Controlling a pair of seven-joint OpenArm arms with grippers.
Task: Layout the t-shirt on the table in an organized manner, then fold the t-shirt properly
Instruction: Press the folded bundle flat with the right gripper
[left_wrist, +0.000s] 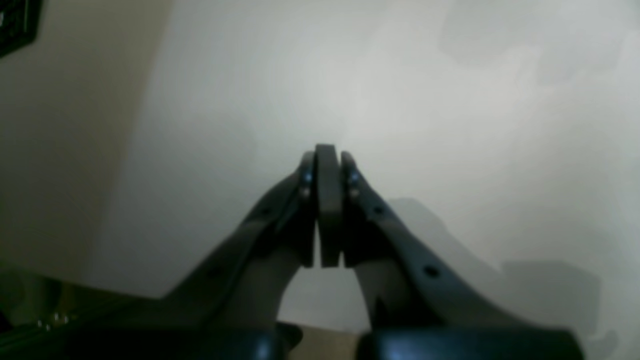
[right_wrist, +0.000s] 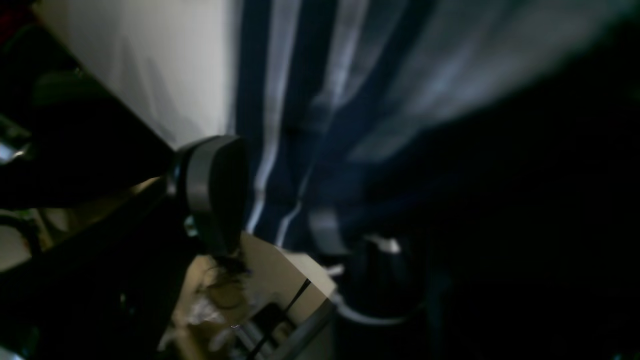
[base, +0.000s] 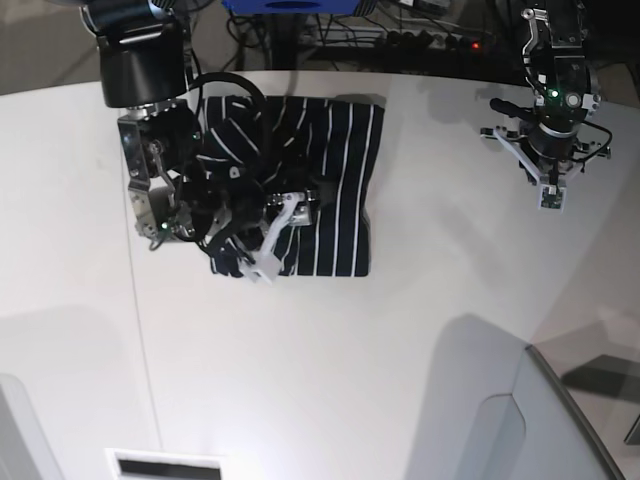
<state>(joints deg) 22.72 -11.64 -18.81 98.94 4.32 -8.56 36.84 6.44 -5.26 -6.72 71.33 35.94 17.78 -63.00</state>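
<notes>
T-shirt (base: 325, 190) lying folded into a rough rectangle near the far left part of the worktop (base: 400, 330), striped panel flat, bunched fabric heaped along its left side. Right end effector (base: 265, 240) low over the near-left corner of the garment, one finger (right_wrist: 215, 190) seen beside the striped cloth, jaws spread with nothing visibly pinched between them. Left end effector (left_wrist: 327, 210) clenched empty above bare worktop toward the far right edge, well apart from the t-shirt.
</notes>
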